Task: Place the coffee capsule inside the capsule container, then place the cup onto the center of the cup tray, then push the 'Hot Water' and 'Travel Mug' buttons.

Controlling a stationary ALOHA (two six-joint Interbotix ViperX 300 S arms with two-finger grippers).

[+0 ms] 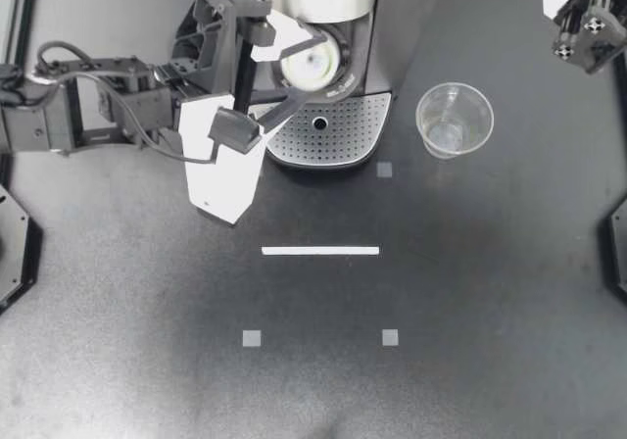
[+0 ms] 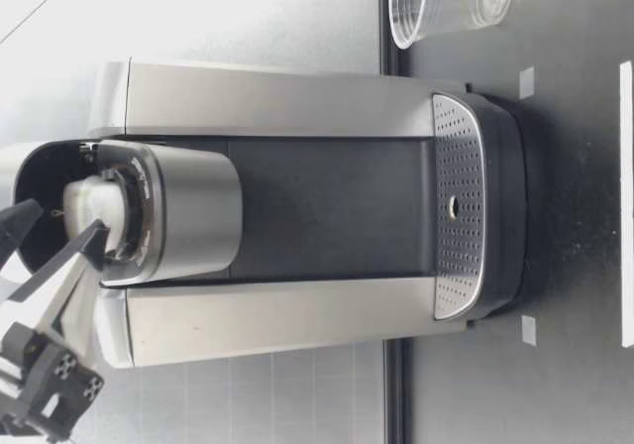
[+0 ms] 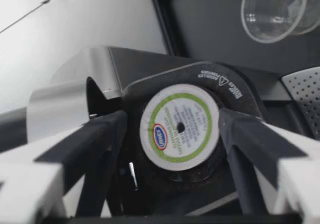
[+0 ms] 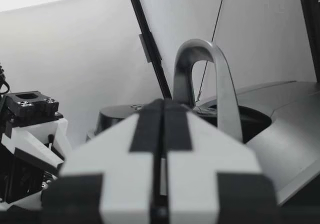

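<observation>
Now, left hand (image 1: 306,70) spread around capsule not yet pushed down, right hand (image 1: 566,3) pressed together, cup (image 1: 454,119) beside tray (image 1: 343,137)

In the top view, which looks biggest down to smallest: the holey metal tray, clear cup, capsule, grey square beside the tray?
cup tray
clear cup
coffee capsule, partly covered, so less sure
grey square

A white round foil-topped coffee capsule (image 3: 180,127) with a green ring sits lid-up partly inside the dark round capsule container (image 3: 235,91). A clear plastic cup (image 1: 454,121) stands upright on the desk (image 1: 441,292), just beside the perforated silver cup tray (image 1: 348,130).
</observation>
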